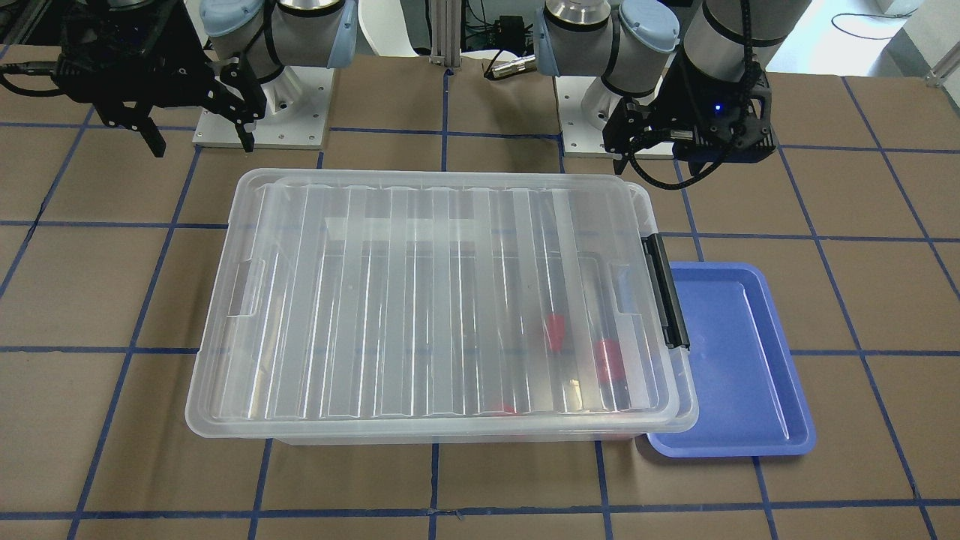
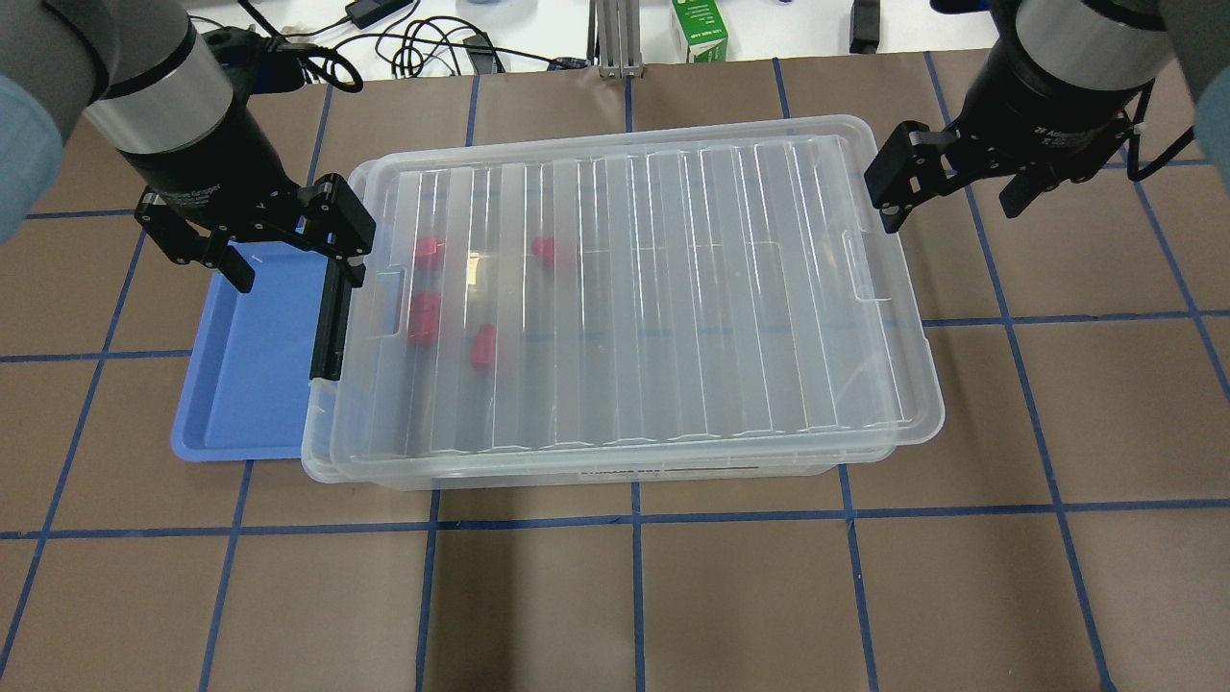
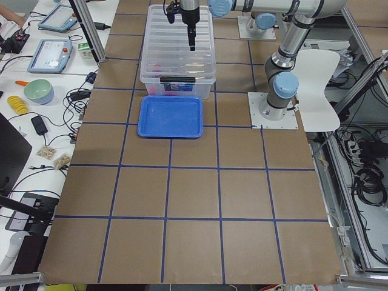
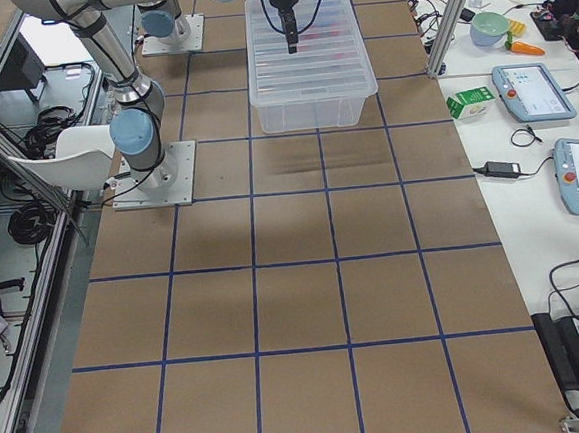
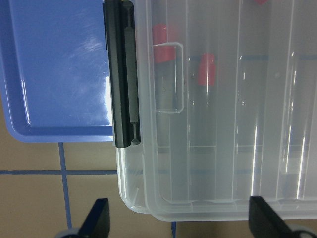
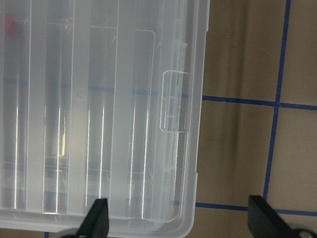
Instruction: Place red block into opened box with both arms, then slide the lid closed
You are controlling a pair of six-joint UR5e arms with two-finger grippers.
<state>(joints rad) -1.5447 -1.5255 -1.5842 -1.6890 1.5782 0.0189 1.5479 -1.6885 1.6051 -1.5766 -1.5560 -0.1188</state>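
Observation:
The clear box point(image 2: 615, 473) stands mid-table with the ribbed lid point(image 2: 692, 288) lying flat over it. At the end with the black clip handle point(image 2: 332, 317) the lid's edge sits a little inboard of the box's rim point(image 5: 130, 198). Several red pieces point(image 2: 423, 317) show blurred through the lid near that end; I cannot tell which is the red block. My left gripper point(image 2: 293, 267) hangs open over the handle end, holding nothing. My right gripper point(image 2: 951, 197) hangs open above the lid's other short end point(image 6: 173, 104), also holding nothing.
A shallow blue tray point(image 2: 245, 365) lies against the box's handle end, with nothing in it. Brown table cover with blue grid lines point(image 2: 634, 596) stretches around the box. Cables and a green carton point(image 2: 700, 29) lie beyond the far edge.

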